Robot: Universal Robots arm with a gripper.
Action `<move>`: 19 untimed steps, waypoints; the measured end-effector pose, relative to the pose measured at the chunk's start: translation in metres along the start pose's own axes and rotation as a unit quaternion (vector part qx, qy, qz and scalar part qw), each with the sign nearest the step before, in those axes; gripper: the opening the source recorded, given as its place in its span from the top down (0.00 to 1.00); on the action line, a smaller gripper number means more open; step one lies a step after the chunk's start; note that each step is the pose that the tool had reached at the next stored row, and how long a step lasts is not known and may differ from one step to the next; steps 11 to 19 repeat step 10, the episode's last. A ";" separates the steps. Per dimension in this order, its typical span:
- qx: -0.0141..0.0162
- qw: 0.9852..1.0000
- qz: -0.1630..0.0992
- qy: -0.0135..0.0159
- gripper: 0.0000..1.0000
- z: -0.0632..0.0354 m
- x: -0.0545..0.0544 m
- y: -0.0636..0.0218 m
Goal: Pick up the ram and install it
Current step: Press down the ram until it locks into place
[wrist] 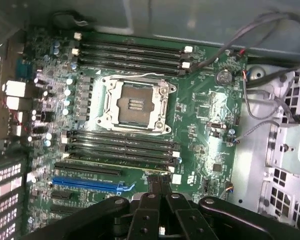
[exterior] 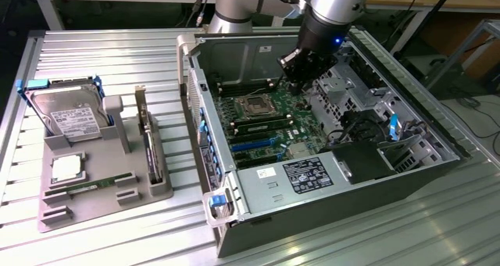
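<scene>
The ram [exterior: 82, 188], a thin green stick, lies flat in a slot of the grey holder tray [exterior: 102, 204] at the exterior view's left. My gripper [exterior: 284, 84] is far from it, reaching down inside the open computer case [exterior: 328, 178] over the green motherboard [exterior: 270, 122]. In the wrist view the gripper [wrist: 157, 184] has its dark fingers [wrist: 151, 181] pressed together, with nothing visible between them. They hover at the end of the lower bank of black memory slots [wrist: 120, 150]. One slot there seems to carry a stick with a pale top edge [wrist: 115, 163].
The tray also holds a silver hard drive [exterior: 67, 116], an upright card with a metal bracket [exterior: 147, 137] and a square chip [exterior: 67, 166]. Inside the case sit the empty CPU socket [wrist: 135, 102], a second slot bank [wrist: 132, 52], loose cables [wrist: 270, 75] and a metal drive cage [exterior: 352, 84].
</scene>
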State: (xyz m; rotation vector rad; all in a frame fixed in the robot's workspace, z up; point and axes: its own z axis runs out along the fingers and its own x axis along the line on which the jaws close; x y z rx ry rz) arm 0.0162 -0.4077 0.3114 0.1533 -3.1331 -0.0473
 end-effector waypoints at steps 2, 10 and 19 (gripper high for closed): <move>0.000 1.000 0.022 -0.001 0.89 0.0000 0.000 0.0000; 0.000 0.999 0.053 -0.002 0.89 0.0000 0.000 0.0000; 0.000 0.999 0.053 -0.002 0.89 0.0000 0.000 0.0000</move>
